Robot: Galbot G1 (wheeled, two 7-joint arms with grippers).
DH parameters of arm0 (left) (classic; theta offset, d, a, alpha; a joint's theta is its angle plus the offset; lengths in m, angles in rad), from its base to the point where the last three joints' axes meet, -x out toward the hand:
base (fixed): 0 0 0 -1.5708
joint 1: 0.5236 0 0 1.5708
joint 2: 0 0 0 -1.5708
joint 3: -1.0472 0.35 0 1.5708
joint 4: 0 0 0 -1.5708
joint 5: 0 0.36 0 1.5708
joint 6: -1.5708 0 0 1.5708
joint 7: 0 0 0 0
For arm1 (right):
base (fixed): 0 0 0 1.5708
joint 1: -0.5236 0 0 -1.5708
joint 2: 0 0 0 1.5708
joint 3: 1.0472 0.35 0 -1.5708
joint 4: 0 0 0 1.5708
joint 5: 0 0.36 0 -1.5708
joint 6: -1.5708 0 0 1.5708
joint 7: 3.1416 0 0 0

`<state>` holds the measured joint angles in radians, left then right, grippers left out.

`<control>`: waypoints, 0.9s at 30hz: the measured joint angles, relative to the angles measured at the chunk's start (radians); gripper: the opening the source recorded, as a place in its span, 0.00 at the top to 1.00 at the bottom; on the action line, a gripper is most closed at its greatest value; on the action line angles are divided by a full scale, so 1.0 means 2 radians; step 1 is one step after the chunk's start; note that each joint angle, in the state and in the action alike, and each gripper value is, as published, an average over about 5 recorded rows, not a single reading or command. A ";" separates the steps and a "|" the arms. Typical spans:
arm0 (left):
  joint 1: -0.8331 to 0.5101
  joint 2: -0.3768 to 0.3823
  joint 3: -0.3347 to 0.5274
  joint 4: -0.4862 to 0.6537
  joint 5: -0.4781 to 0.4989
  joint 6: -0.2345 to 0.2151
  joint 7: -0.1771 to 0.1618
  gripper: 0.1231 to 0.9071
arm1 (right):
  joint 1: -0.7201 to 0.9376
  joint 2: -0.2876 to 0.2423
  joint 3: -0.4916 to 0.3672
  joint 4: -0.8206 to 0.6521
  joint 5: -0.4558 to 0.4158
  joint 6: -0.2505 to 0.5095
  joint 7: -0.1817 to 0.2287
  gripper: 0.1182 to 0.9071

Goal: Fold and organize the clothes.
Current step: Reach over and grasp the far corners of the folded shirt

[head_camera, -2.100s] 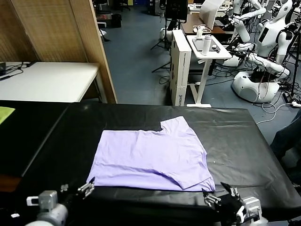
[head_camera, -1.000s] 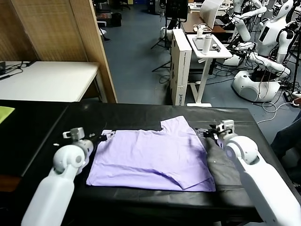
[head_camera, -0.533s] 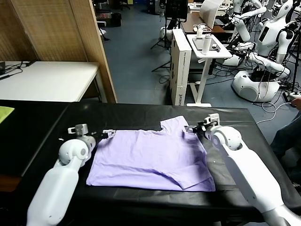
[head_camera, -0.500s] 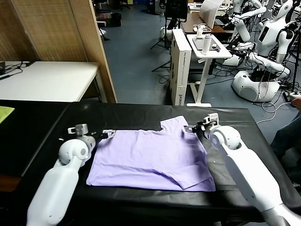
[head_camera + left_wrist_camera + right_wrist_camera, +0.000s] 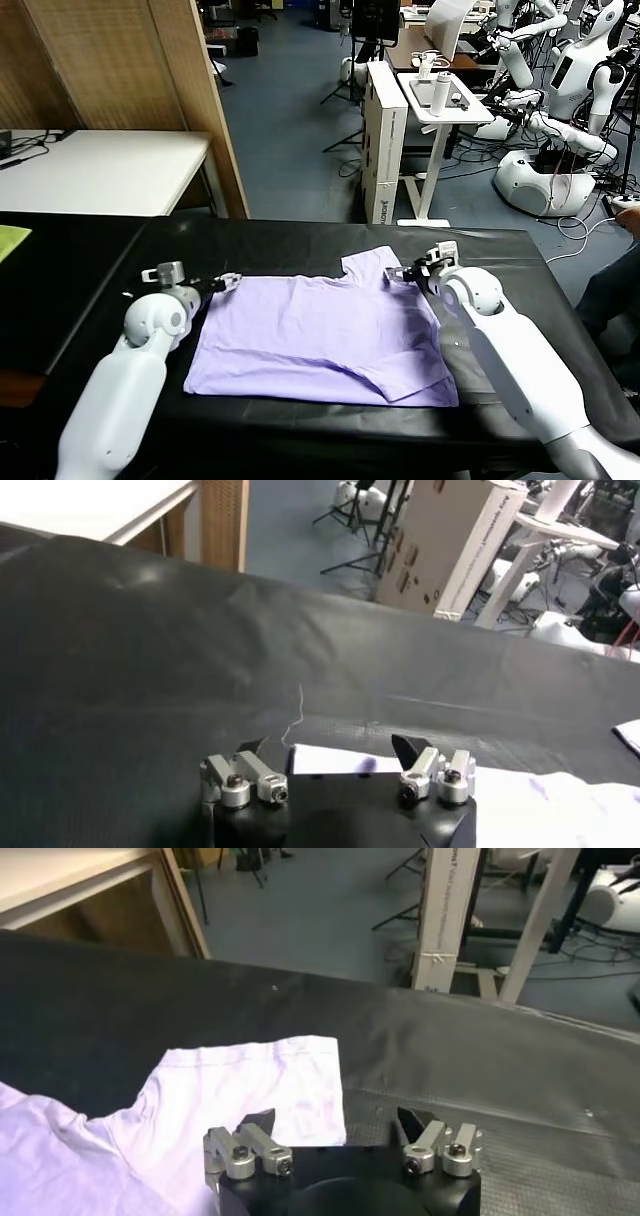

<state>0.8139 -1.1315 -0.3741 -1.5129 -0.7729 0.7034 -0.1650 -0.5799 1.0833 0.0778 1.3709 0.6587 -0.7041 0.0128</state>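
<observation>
Shirt: light lavender short-sleeved T-shirt (image 5: 320,335), flat at frame centre on black tabletop (image 5: 500,270).
Left hand (image 5: 228,281): fingers spread, at shirt's upper-left corner.
Right hand (image 5: 397,273): fingers spread, at upper-right sleeve.

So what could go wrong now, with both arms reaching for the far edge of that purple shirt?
The T-shirt is thin, so the open left gripper at its far corner might pinch the black table cover too. The open right gripper sits at the sleeve's edge and could close on nothing. Uneven grasps would probably skew the fold.
</observation>
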 joint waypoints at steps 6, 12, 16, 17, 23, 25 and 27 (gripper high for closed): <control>0.007 0.000 -0.001 0.000 0.004 -0.003 0.003 0.28 | 0.000 0.000 0.000 -0.001 0.000 -0.001 -0.002 0.33; 0.009 0.001 -0.001 0.000 0.006 -0.004 0.005 0.54 | -0.002 0.000 0.001 0.000 0.000 -0.001 -0.003 0.62; 0.010 0.002 -0.001 0.000 0.007 -0.004 0.006 0.69 | -0.002 0.000 0.001 0.000 0.000 0.000 -0.004 0.78; 0.010 0.002 -0.001 0.000 0.008 -0.004 0.006 0.72 | -0.002 0.001 0.002 0.000 0.000 0.001 -0.005 0.82; 0.011 0.002 0.000 -0.001 0.011 -0.003 0.009 0.87 | -0.005 0.001 0.003 0.000 -0.003 0.013 -0.007 0.96; 0.011 0.002 0.000 -0.001 0.013 -0.004 0.010 0.90 | -0.006 0.001 0.005 0.001 -0.003 0.021 -0.008 0.97; 0.011 0.002 0.000 -0.001 0.014 -0.005 0.010 0.92 | -0.009 0.001 0.008 0.004 -0.001 0.030 -0.009 0.97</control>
<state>0.8357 -1.1268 -0.3740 -1.5153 -0.7442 0.6928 -0.1442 -0.5980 1.0844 0.0933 1.3799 0.6557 -0.6449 -0.0051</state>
